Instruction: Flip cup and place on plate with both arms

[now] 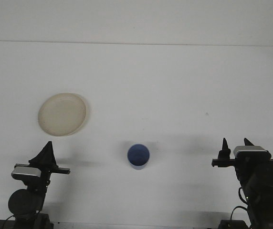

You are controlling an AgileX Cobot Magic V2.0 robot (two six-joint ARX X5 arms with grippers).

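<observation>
Nearest the camera, at the bottom corners, sit the two arms. The left claw [47, 151] rises from its dark base at the lower left; its fingers read as one pointed black shape with no gap between them, so it looks closed and holds nothing. The right claw [235, 143] stands at the lower right above its black wrist housing, with two short tips showing a wide gap between them, parted and empty.

Between the arms, a little farther out and slightly left of centre, the blue cup [138, 156] stands on the white surface [174, 86]. A flat blue disc faces up, but the view does not make clear whether that is its base or its inside. It is well apart from both claws and touches nothing else.

Farther back and to the left lies the cream plate [62, 114], round and shallow, flat on the surface. It sits beyond the left claw and well apart from the cup.
</observation>
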